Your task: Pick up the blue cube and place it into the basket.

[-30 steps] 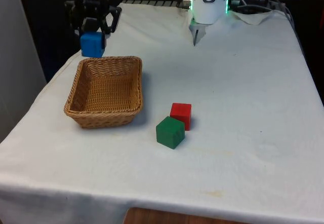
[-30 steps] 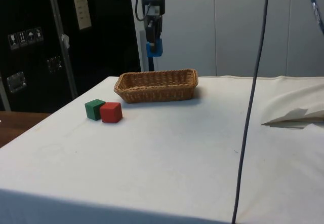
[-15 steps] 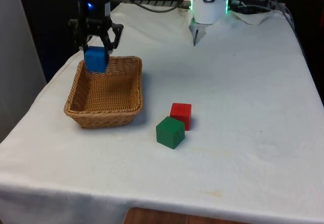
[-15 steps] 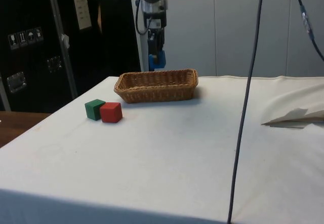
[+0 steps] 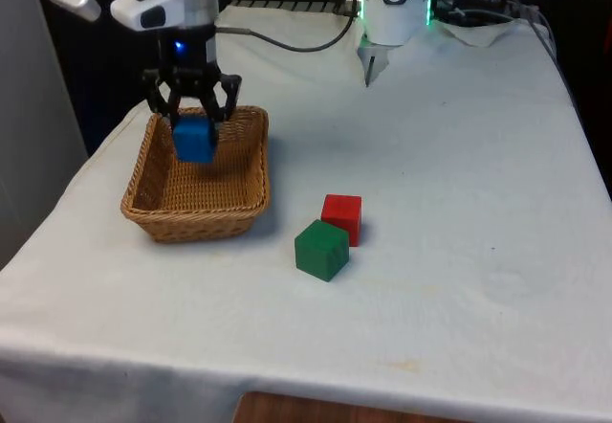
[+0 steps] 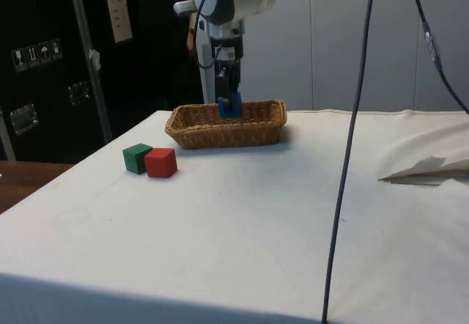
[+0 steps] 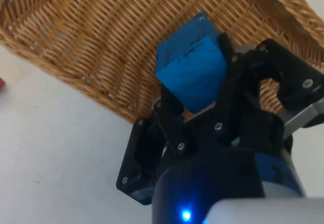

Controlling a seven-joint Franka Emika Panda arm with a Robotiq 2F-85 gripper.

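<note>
The gripper point(image 5: 194, 128) hangs over the far end of the wicker basket point(image 5: 158, 220), its fingers point(image 7: 169, 113) closed on two opposite faces of the blue cube point(image 5: 193, 140), which sits between them above the woven floor, about level with the rim in the side view. The step in hand looks like the placement itself. To do it well, bring the cube straight down until it is close to the weave, keep it inside the far wall, then part the fingers just enough to free it and lift vertically. The red cube point(image 5: 342, 217) and green cube point(image 5: 321, 249) lie close together on the cloth.
</note>
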